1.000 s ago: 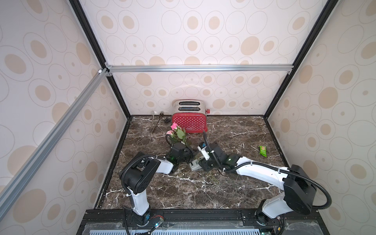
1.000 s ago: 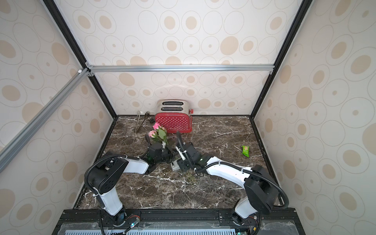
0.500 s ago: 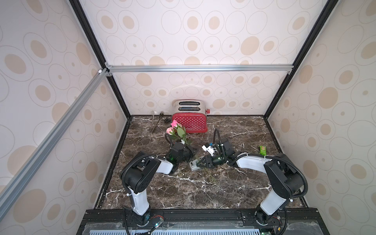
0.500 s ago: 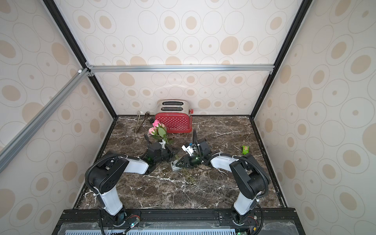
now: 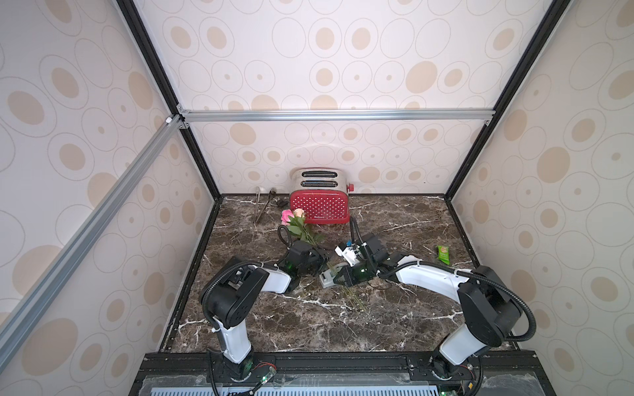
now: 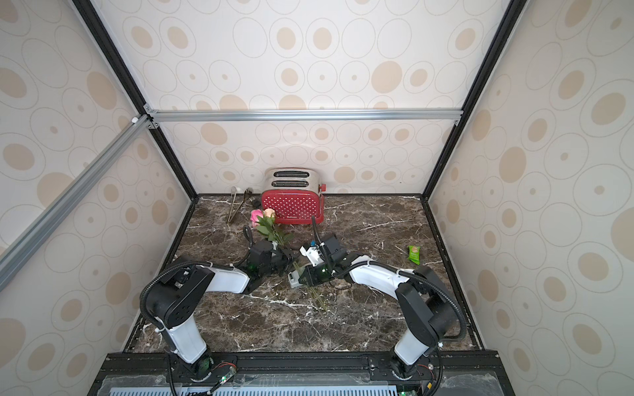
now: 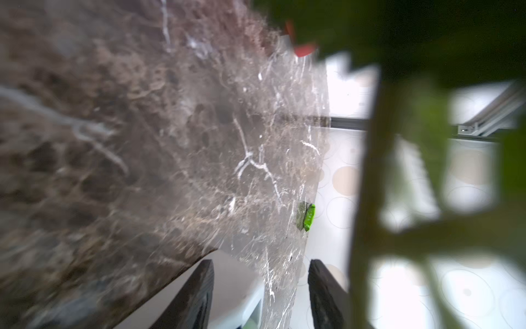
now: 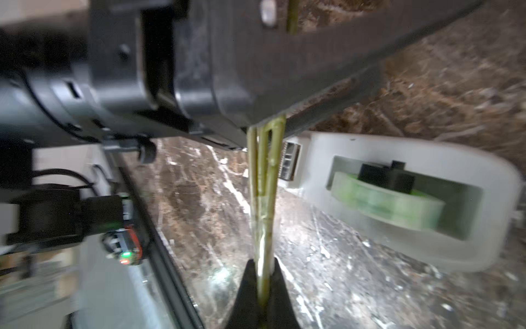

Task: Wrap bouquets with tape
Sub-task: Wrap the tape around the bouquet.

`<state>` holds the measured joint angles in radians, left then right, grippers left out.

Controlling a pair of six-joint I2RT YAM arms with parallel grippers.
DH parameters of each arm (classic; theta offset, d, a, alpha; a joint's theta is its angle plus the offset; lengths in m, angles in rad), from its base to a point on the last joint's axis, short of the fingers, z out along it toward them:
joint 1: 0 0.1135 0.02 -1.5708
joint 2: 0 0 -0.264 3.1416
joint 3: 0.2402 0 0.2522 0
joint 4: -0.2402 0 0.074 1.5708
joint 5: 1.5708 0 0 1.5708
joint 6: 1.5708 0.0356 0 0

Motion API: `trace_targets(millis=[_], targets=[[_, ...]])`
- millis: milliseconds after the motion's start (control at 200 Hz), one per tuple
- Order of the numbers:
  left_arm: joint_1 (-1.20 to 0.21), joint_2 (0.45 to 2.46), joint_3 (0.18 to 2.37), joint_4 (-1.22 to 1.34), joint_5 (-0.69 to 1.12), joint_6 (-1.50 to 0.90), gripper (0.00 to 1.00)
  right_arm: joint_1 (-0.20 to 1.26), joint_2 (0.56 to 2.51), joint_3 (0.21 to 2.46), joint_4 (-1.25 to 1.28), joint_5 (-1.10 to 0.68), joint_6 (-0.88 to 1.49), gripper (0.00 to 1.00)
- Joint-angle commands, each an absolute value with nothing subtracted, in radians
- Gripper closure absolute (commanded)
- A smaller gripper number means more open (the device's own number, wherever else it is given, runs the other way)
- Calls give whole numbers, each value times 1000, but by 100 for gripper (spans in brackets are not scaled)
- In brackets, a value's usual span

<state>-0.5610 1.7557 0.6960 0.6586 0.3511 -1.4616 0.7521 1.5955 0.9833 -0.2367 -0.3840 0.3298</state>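
Right pincer (image 8: 263, 280): clamped tight on the stems (image 8: 263, 185) of the bunch of pink and peach roses with green leaves and long thin green stems (image 5: 294, 219). This reads as an anchor grip that pinches the stems into one bundle so tape can go round them. The flower heads lie toward the red dotted toaster (image 5: 319, 205). The cut ends trail toward the arm bases across the dark marble counter (image 5: 274, 325).

Left pincer (image 7: 259, 284): jaws stand apart at a middling gap with no stem between them. A blurred stem passes just beside one finger, outside the gap. Only your right arm holds the flowers.

Small grey tape dispenser with a pale green roll (image 8: 398, 199): it sits on the counter just beside the stems, its serrated cutter end nearest them. That looks handy for a short pull.

Pose: both arms reach low and inward, and the wrists meet mid-counter around the stems.
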Motion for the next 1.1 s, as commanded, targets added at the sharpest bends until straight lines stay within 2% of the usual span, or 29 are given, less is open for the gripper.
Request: trace_targets(millis=[0,115,335,465,520,545,645,821,941,1096], targets=[[-560,1698,726,530,350,-1484,45,839,1561,1025,-331,-56,182,100],[-560,1663,733,466,341,-1488,45,890,1555,1021,-331,99,150,100],[-560,1644,729,440,357,-1525,44,958,1535,998,-280,286,90,100],[-560,1643,728,470,365,-1537,33,960,1568,1025,-298,271,96,100],[-561,1639,734,477,359,-1526,47,962,1580,1033,-305,263,111,100],[-561,1637,738,474,355,-1523,48,961,1585,1035,-305,258,115,100],[-563,1624,751,447,334,-1492,32,956,1595,1032,-301,233,157,100],[-558,1585,740,399,264,-1435,21,933,1609,1038,-322,181,223,100],[-557,1556,686,428,229,-1422,2,897,1621,1060,-359,159,260,100],[-560,1545,644,497,246,-1362,2,885,1620,1074,-356,124,267,100]])
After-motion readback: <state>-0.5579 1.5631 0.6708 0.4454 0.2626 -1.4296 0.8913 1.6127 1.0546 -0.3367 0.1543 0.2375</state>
